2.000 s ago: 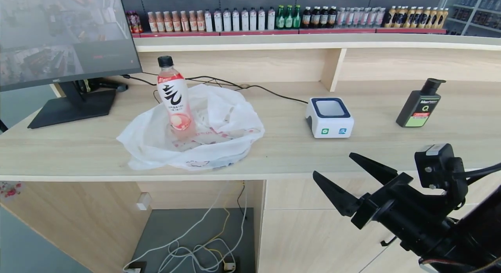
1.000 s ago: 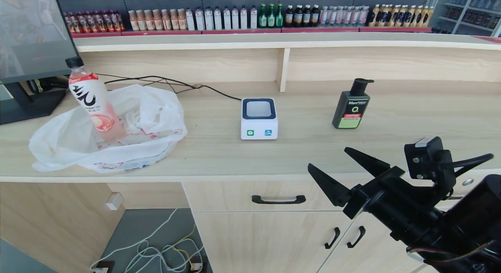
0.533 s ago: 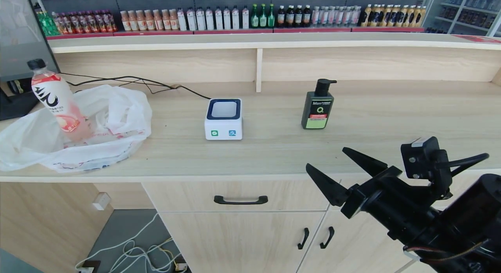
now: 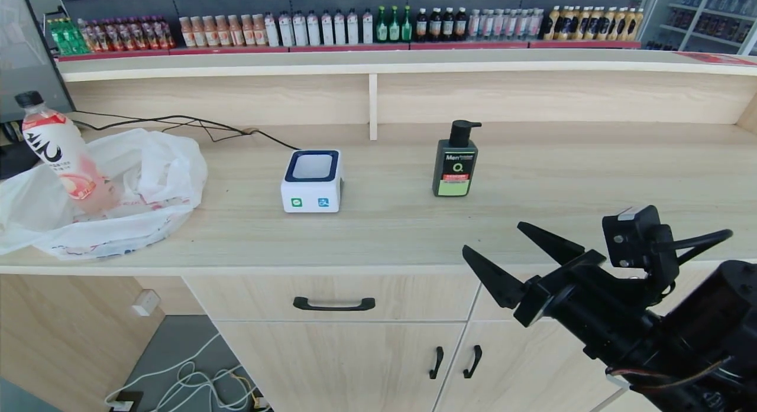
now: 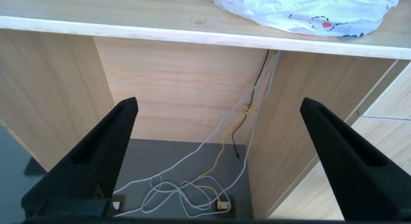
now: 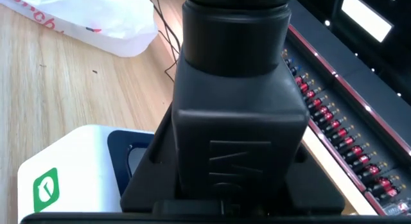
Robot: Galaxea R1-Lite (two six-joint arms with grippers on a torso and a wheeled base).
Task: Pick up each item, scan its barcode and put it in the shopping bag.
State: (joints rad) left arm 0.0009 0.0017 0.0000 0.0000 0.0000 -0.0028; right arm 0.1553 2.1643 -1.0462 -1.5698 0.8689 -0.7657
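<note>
**Item positions, left to right**

- The pink drink bottle (image 4: pixel 56 158) stands tilted inside the white shopping bag (image 4: pixel 148 181) at the left end of the wooden counter (image 4: pixel 384 234).
- A black cable (image 4: pixel 195 123) runs along the back of the counter from behind the bag to the barcode scanner (image 4: pixel 311 181). The scanner is a white box with a dark-framed window on top.
- The dark pump bottle (image 4: pixel 454 164) stands upright to the right of the scanner and apart from it.

**Grippers**

- Left gripper (image 5: pixel 218 103): the fingers are spread wide and hold nothing. It sits below counter level, facing the open recess with loose floor cables (image 5: pixel 212 185). The bag's edge lies on the counter above it.
- Right gripper (image 4: pixel 492 237): the fingers are spread wide and hold nothing. It hangs in front of the counter's front edge, pointing toward the counter.
- The pump bottle lies beyond the right gripper's fingertips, slightly to their left and well apart. The scanner and the bag lie farther left again.

**Difference from earlier frames**

- The whole head view has shifted, so the camera has turned. The bag, the scanner and the pump bottle now appear farther left in the picture.
- The spacing of these things on the counter is unchanged.
- The right gripper keeps the same place in the picture and the same wide spread.
</note>
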